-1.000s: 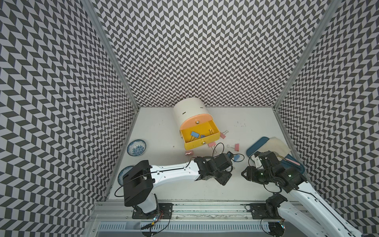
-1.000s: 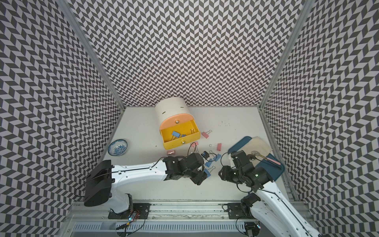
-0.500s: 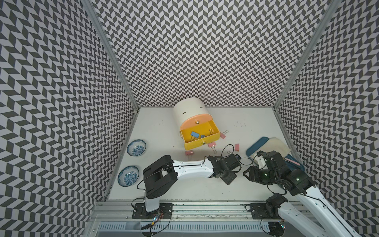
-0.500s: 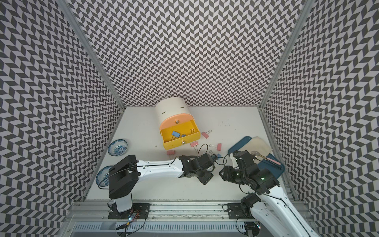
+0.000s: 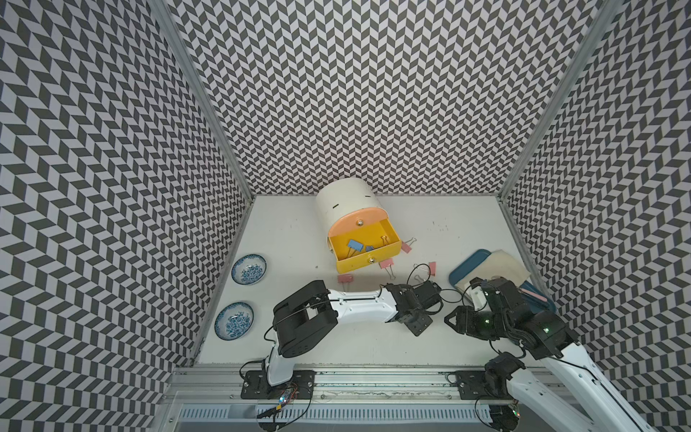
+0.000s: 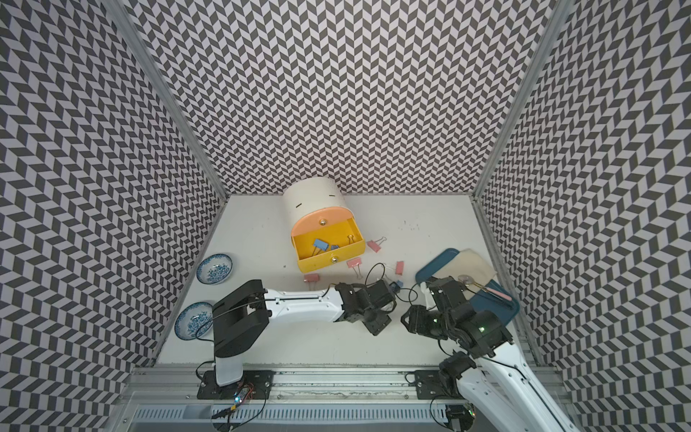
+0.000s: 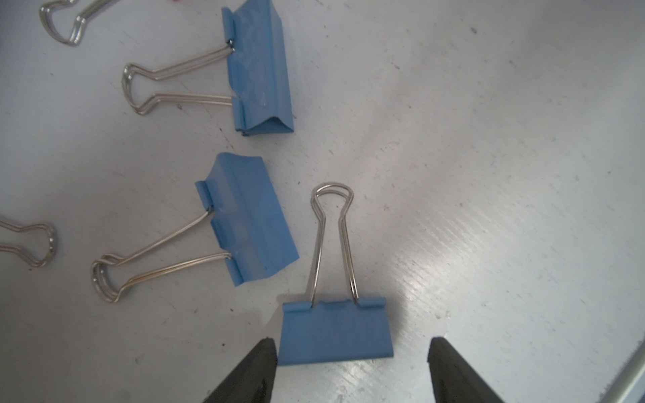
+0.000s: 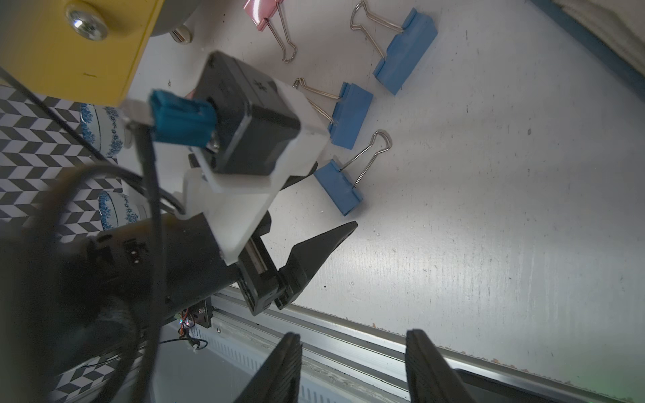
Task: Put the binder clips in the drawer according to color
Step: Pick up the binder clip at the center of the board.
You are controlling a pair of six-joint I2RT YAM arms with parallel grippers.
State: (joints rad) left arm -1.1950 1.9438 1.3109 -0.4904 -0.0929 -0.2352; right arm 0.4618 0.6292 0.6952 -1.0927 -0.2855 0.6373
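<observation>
Straddling the blue metal binder clip with wire loops using the wide-open left gripper, around 4 o'clock off the open yellow drawer. Better to centre up, then pinch body, not loops.

White table, scattered binder clips

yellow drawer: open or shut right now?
Open. In both top views the yellow drawer is pulled out of the white cabinet, and its inside shows, with blue binder clips lying in it.

Left arm stretched out, left end effector jaws apart; right end effector likewise.
</observation>
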